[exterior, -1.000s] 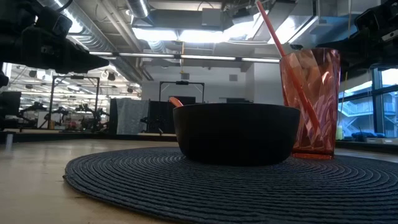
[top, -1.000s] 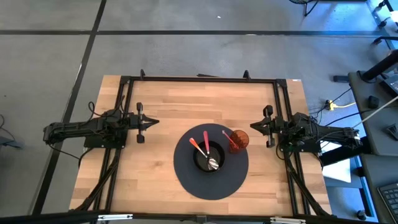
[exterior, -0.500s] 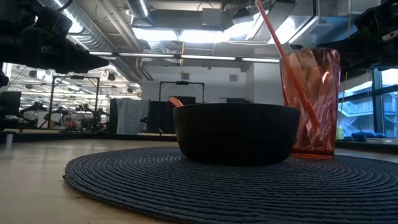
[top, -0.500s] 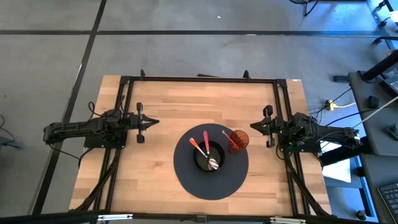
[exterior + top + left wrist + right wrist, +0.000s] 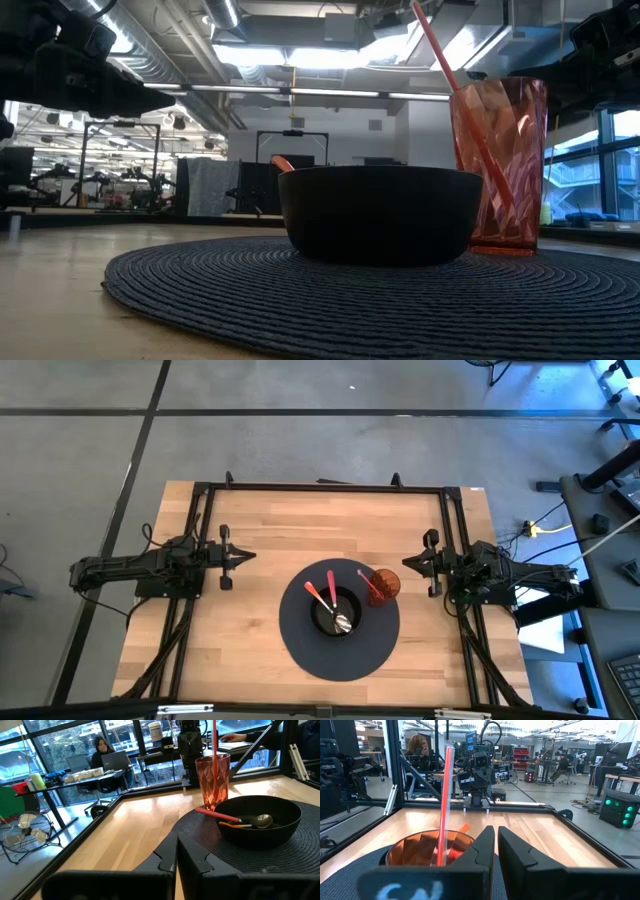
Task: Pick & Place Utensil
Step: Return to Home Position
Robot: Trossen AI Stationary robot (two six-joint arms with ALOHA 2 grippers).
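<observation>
The left end effector (image 5: 243,557) hangs over the left side of the table (image 5: 300,520). Its two fingers (image 5: 167,857) are pressed together and hold nothing. The right end effector (image 5: 408,564) hangs over the right side and faces the left one. Its fingers (image 5: 482,847) are together too, with nothing between them. Just in front of the right end effector and a little to its side stands a red see-through cup (image 5: 384,584). A thin red stick (image 5: 443,805) leans inside the cup. The cup sits on a round dark mat (image 5: 300,645), which lies between the two end effectors, nearer the right one. Past the cup from the right end effector, just beside it, is a black bowl (image 5: 285,822) in the middle of the mat. A spoon (image 5: 341,620) lies in the bowl, with its shiny head down inside and its red handle up on the rim. A second red-handled utensil (image 5: 316,595) rests in the bowl next to it, pointing toward the left end effector. I cannot tell what kind it is. Far behind the table, a person (image 5: 102,747) sits at a desk.
</observation>
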